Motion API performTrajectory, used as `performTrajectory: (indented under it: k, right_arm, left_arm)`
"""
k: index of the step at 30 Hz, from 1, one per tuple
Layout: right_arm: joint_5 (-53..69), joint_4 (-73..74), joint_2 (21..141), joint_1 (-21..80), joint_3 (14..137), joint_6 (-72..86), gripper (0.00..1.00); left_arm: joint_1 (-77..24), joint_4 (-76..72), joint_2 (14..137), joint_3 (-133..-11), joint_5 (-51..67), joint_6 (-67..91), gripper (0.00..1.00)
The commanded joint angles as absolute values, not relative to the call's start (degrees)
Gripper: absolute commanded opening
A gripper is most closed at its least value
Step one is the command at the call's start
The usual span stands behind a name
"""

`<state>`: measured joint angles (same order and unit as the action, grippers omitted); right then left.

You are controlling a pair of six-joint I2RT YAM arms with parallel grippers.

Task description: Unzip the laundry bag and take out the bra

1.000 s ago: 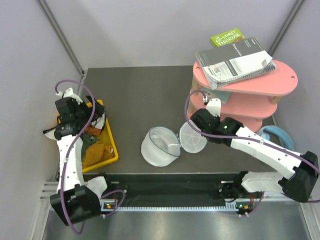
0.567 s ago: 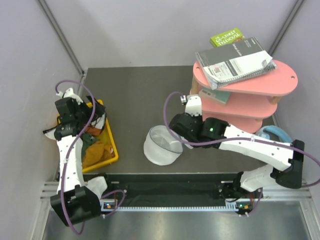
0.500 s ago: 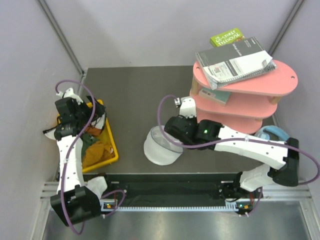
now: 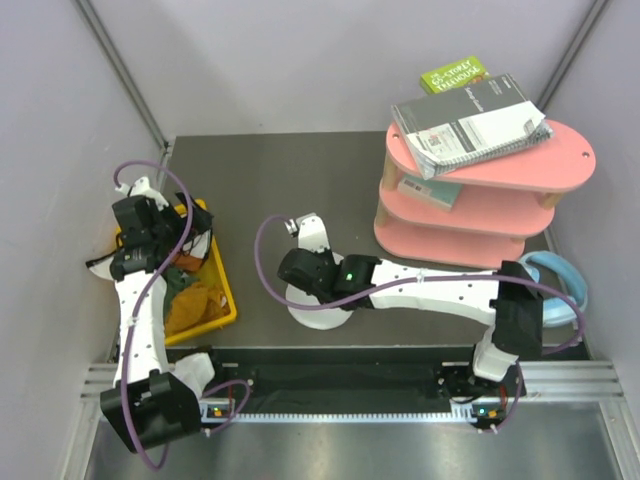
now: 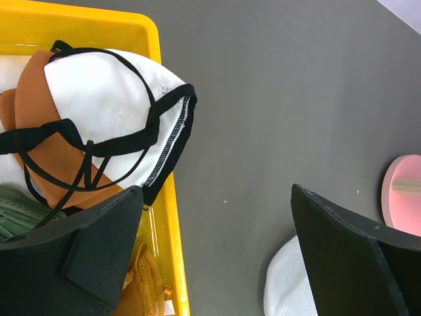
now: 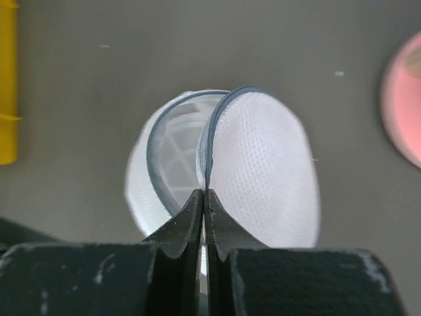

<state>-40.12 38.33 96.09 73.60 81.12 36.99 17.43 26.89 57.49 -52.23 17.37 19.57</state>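
Observation:
The white mesh laundry bag point(image 4: 322, 314) lies near the table's front middle, unzipped, its grey-blue rim showing. In the right wrist view the bag's lid flap point(image 6: 263, 171) stands up beside the open bowl half point(image 6: 164, 158). My right gripper point(image 6: 205, 197) is shut on the flap's zipper edge; from above it point(image 4: 303, 280) hovers over the bag. The bra point(image 5: 112, 99), white with black straps, lies in the yellow bin point(image 5: 168, 217). My left gripper point(image 5: 217, 197) is open and empty over the bin's right edge, also seen from above point(image 4: 180, 240).
The yellow bin point(image 4: 225, 290) also holds a rust-orange cloth point(image 5: 39, 99) and a dark green cloth point(image 5: 20, 207). A pink tiered shelf point(image 4: 480, 190) with books point(image 4: 470, 120) stands at the right. Pale blue headphones point(image 4: 555, 285) lie beside it.
My right arm has swung left across the table, carrying the bag's lid flap from the right side over the bowl half. The bag has shifted slightly left. The left arm has not moved.

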Motion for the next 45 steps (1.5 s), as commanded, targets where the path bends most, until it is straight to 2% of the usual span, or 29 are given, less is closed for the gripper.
performTrajectory:
  k: [1, 4, 7, 8, 10, 11, 13, 14, 15, 16, 18, 27, 35, 39, 45]
  right_arm:
    - [-28.51, 22.80, 95.10, 74.27, 78.94, 34.37, 0.00]
    - [-23.05, 19.70, 95.89, 74.18, 77.79, 34.02, 0.01]
    - [-19.78, 16.88, 95.89, 74.09, 76.47, 33.40, 0.07]
    - [-19.17, 16.09, 95.71, 73.92, 76.12, 33.31, 0.18]
    - [-18.46, 15.21, 94.40, 73.48, 74.54, 32.96, 0.34]
    - [-18.37, 14.25, 93.79, 73.22, 73.92, 32.96, 0.50]
    - [-17.84, 12.93, 91.34, 72.25, 71.29, 32.78, 0.66]
    - [-17.58, 12.31, 90.45, 71.81, 70.32, 32.78, 0.76]
    - [-17.23, 10.65, 88.53, 71.28, 67.96, 32.78, 0.82]
    - [-17.14, 9.85, 87.55, 70.32, 66.72, 32.78, 0.92]
    - [-16.96, 7.49, 84.66, 69.35, 62.96, 32.43, 1.00]
    - [-20.47, 2.90, 68.85, 61.89, 46.51, 31.55, 1.00]
    - [-26.19, 4.74, 49.59, 57.40, 34.73, 30.68, 1.00]
    - [-30.31, 7.81, 39.67, 56.60, 33.31, 30.06, 1.00]
    - [-36.90, 16.34, 31.74, 55.81, 34.54, 29.18, 1.00]
  left_arm:
    - [16.96, 23.91, 56.51, -51.68, 18.02, 19.69, 0.99]
    - [16.61, 23.99, 56.43, -51.68, 17.41, 19.60, 0.99]
    - [16.00, 23.99, 56.51, -51.68, 16.88, 19.51, 0.99]
    - [15.74, 23.99, 56.60, -51.68, 16.70, 19.34, 0.99]
    - [14.68, 24.26, 56.69, -51.77, 16.09, 18.99, 0.99]
    - [14.16, 24.61, 56.78, -51.85, 15.56, 18.81, 0.99]
    - [12.84, 24.87, 56.87, -52.03, 14.94, 18.37, 0.99]
    - [12.48, 25.13, 56.95, -52.21, 14.33, 18.20, 0.99]
    - [11.61, 25.22, 56.95, -52.21, 14.24, 18.02, 0.99]
    - [10.99, 25.31, 56.87, -52.29, 13.98, 17.93, 0.99]
    - [9.33, 25.40, 56.43, -52.21, 13.36, 17.58, 0.99]
    - [0.98, 25.31, 54.94, -52.21, 12.39, 15.73, 0.99]
    - [0.26, 23.65, 52.39, -51.42, 15.20, 14.94, 0.99]
    - [0.26, 23.29, 51.86, -51.42, 15.38, 14.68, 0.99]
    - [0.18, 21.10, 48.96, -50.72, 17.67, 14.68, 0.99]
